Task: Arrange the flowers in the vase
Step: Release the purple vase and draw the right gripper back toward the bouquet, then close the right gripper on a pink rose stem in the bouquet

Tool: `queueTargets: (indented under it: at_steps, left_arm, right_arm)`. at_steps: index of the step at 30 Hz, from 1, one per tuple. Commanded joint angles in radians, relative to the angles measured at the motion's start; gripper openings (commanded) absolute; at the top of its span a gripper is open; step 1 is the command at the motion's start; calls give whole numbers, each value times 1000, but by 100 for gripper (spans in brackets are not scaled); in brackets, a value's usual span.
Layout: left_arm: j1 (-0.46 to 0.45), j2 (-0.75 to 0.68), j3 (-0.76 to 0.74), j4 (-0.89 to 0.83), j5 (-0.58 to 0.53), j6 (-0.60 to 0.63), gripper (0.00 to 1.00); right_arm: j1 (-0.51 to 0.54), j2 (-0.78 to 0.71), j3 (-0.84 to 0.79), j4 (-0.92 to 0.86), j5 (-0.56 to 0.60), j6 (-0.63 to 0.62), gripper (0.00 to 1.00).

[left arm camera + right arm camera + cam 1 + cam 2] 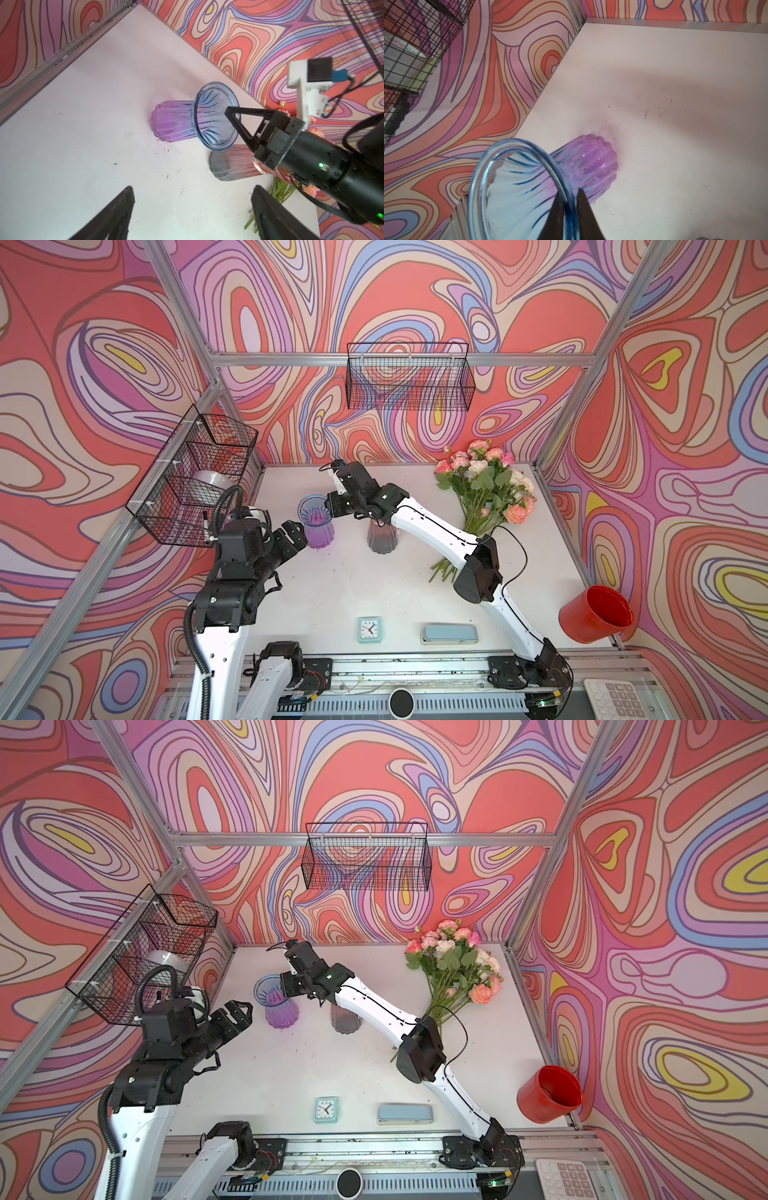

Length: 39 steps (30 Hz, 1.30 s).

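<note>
A ribbed glass vase (315,526) (280,1006), blue at its flared mouth and purple at its base, stands on the white table left of centre. My right gripper (330,510) (569,193) reaches across and is shut on its rim, one finger inside the mouth and one outside. My left gripper (297,533) (192,189) hovers open just left of the vase's body, holding nothing. The flowers (486,485) (455,965), a bunch of pink, peach and cream roses with green stems, lie on the table at the back right, partly behind the right arm.
A second ribbed vase (381,537) (234,166), reddish over grey, stands right of the first, under the right arm. A red bucket (594,614) sits at the right edge. A small clock (370,630) and a pale blue case (450,634) lie near the front. Wire baskets (195,477) (409,377) hang on the walls.
</note>
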Motion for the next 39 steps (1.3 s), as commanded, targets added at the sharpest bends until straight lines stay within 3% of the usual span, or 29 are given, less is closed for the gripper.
queueTargets:
  at_steps: [1, 10, 23, 32, 35, 39]
  left_arm:
    - [1, 20, -24, 52, -112, -35, 90]
    - [1, 189, -39, 166, -103, -65, 90]
    - [10, 212, -37, 186, -66, -52, 92]
    - [-17, 135, -21, 202, 110, -34, 95]
    - [-106, 85, -31, 184, 73, -30, 96]
    - [-288, 10, -93, 208, 8, -64, 100]
  right_arm:
    - [0, 18, -3, 102, -36, 22, 16]
    - [1, 32, -8, 176, -67, 32, 29]
    - [0, -149, -199, 301, -72, -21, 52]
    - [0, -569, -669, 414, -22, -55, 61]
    - [-1, -731, -827, 380, 86, -58, 64]
    - [-55, -916, -1043, 307, 232, -10, 67]
